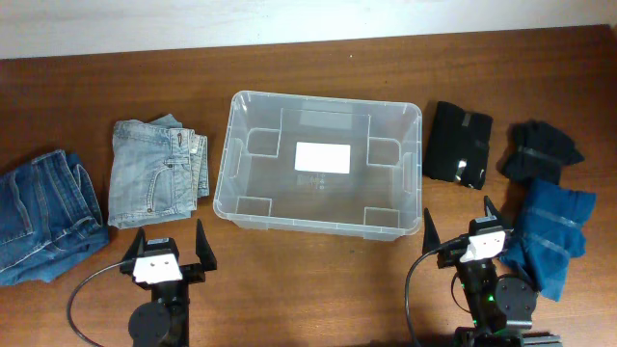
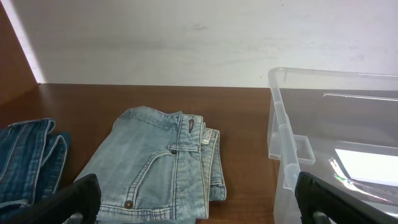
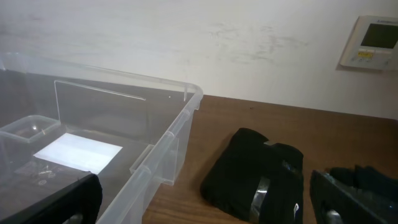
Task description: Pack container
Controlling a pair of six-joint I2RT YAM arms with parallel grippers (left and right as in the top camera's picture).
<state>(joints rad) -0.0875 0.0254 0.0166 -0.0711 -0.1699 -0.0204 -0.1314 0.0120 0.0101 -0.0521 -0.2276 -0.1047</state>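
Note:
The container (image 1: 231, 130) is a clear plastic bin with a white label on its base, standing in the middle of the table with nothing inside. It also shows in the left wrist view (image 2: 280, 130) and the right wrist view (image 3: 180, 121). My left gripper (image 1: 168, 249) is open and empty near the front edge, in front of folded light blue jeans (image 1: 154, 172), which also show in the left wrist view (image 2: 155, 165). My right gripper (image 1: 461, 231) is open and empty at the front right, near a folded black garment (image 1: 459, 145), also in the right wrist view (image 3: 255, 174).
Dark blue jeans (image 1: 43, 212) lie at the far left, also in the left wrist view (image 2: 28, 162). A dark navy garment (image 1: 542, 149) and a folded blue garment (image 1: 551, 231) lie at the far right. A white wall with a control panel (image 3: 373, 42) stands behind the table.

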